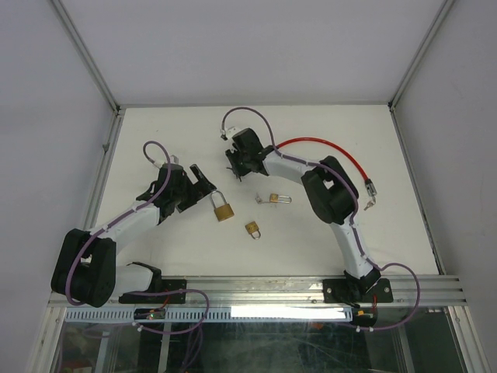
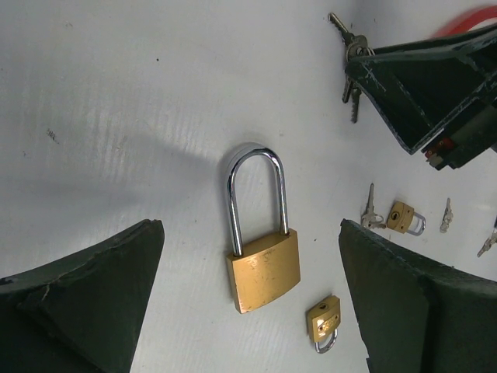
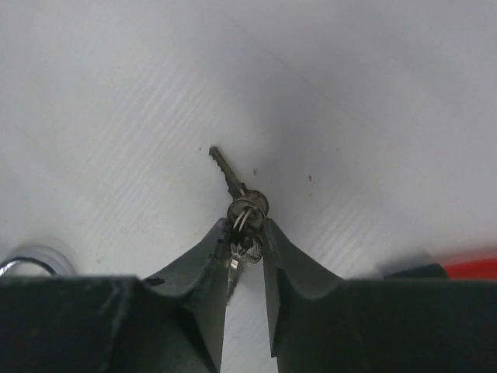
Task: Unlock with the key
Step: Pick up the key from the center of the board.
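Right gripper [image 3: 247, 229] pinching the key bunch [image 3: 247, 207] far-centre on the table [image 1: 326, 128], blade pointing away from the jaws, left gripper [image 2: 250, 233] hanging wide open astride the brass padlock [image 2: 264, 272], shackle pointing far.

No text, brand, number or sign is showing legibly in any view: the brass face of the large padlock [image 2: 264, 270] is presenting only scuffs, and any stamping on the small padlocks [image 2: 401, 217] and the bunch of keys [image 3: 245, 210] is appearing too small or blurred to read.
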Robot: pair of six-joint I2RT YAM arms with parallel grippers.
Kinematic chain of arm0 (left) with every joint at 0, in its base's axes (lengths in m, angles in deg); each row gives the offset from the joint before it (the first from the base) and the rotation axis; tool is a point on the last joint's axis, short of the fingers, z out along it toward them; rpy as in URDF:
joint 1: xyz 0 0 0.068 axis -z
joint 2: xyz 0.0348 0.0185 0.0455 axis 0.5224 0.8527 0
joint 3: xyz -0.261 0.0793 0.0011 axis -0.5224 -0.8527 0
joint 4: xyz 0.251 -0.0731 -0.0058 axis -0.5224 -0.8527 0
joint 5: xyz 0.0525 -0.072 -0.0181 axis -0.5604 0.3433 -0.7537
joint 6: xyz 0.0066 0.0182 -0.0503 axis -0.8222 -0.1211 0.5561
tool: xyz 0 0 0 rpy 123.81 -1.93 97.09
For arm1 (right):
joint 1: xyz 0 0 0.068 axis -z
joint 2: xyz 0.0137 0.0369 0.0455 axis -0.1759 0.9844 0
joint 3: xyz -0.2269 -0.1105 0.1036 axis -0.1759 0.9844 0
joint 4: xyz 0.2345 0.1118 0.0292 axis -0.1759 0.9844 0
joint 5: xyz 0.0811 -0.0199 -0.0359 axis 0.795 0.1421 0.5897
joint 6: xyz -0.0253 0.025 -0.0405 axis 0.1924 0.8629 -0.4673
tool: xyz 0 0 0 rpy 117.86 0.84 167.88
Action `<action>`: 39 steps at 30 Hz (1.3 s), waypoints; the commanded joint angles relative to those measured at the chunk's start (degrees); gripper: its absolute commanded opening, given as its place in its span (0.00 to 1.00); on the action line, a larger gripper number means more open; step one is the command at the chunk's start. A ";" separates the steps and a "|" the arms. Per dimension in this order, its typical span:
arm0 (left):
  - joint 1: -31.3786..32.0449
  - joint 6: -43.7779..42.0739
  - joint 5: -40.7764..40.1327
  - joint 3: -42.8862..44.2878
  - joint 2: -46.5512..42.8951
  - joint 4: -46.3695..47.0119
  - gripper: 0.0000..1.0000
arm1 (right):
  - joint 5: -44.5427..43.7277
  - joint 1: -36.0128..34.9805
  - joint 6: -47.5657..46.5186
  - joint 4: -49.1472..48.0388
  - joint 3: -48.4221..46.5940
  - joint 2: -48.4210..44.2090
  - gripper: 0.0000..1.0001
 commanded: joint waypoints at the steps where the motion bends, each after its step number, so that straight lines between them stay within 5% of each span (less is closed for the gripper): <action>1: -0.57 -0.98 -0.57 -0.39 -0.89 2.88 0.99 | -0.28 -0.71 1.94 3.86 5.35 -5.50 0.22; 10: -0.59 -0.93 0.87 -0.60 -1.28 3.69 0.99 | -1.43 -1.44 5.90 0.86 18.08 -15.94 0.00; 28: -0.55 4.81 14.51 -0.89 -1.40 14.36 0.96 | 10.98 -1.43 8.52 -25.43 40.02 -31.94 0.00; 39: -0.55 7.85 21.02 -1.00 0.66 17.75 0.93 | 19.01 -2.47 5.20 -29.61 42.59 -35.24 0.00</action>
